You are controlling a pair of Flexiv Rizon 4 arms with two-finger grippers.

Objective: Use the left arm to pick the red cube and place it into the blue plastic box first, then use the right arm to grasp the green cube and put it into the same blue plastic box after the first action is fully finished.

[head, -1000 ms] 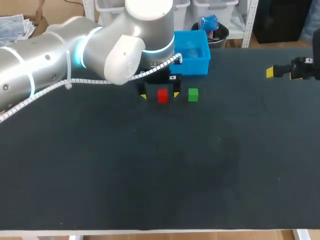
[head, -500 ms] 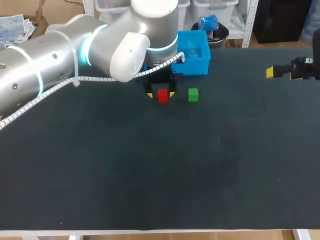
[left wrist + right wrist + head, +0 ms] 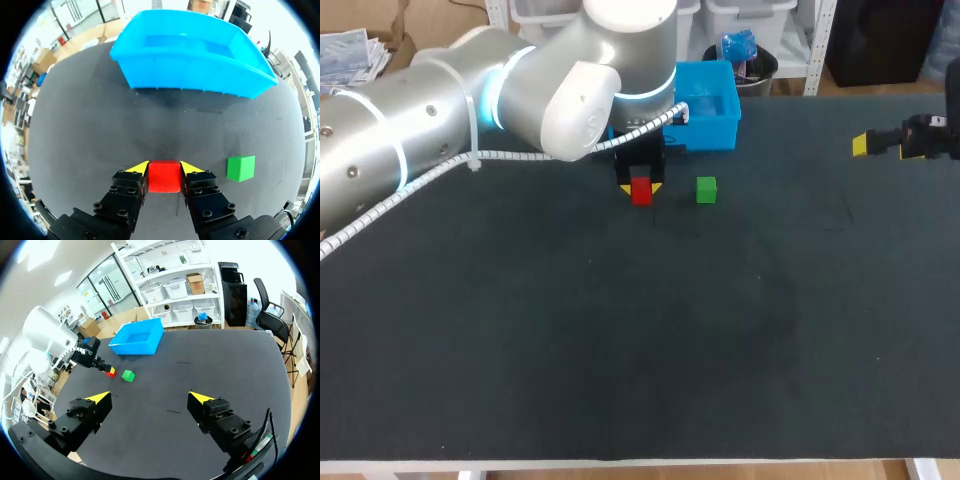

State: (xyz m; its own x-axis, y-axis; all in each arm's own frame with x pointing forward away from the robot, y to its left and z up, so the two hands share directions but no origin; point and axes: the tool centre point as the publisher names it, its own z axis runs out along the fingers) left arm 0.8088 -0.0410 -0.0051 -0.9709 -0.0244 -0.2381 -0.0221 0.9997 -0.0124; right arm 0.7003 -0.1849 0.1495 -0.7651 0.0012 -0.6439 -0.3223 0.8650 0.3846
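Observation:
The red cube [image 3: 164, 175] rests on the black table between the yellow-tipped fingers of my left gripper [image 3: 164, 168], which touch it on both sides. In the head view the same red cube [image 3: 641, 190] shows under the left gripper [image 3: 641, 187], just in front of the blue plastic box [image 3: 705, 104]. Ahead of the left gripper stands the blue plastic box [image 3: 190, 55], nothing in it. The green cube [image 3: 240, 168] lies beside the red one, apart from it; from above the green cube [image 3: 706, 189] is right of the red. My right gripper [image 3: 155, 397] stands wide open, far from both cubes, at the table's right edge [image 3: 880, 143].
The black table [image 3: 640, 330] stretches wide in front of the cubes. My left arm [image 3: 470, 110] crosses the back left of the table.
My left gripper's fingers have closed in from wide open onto the red cube's sides. The right arm has not moved.

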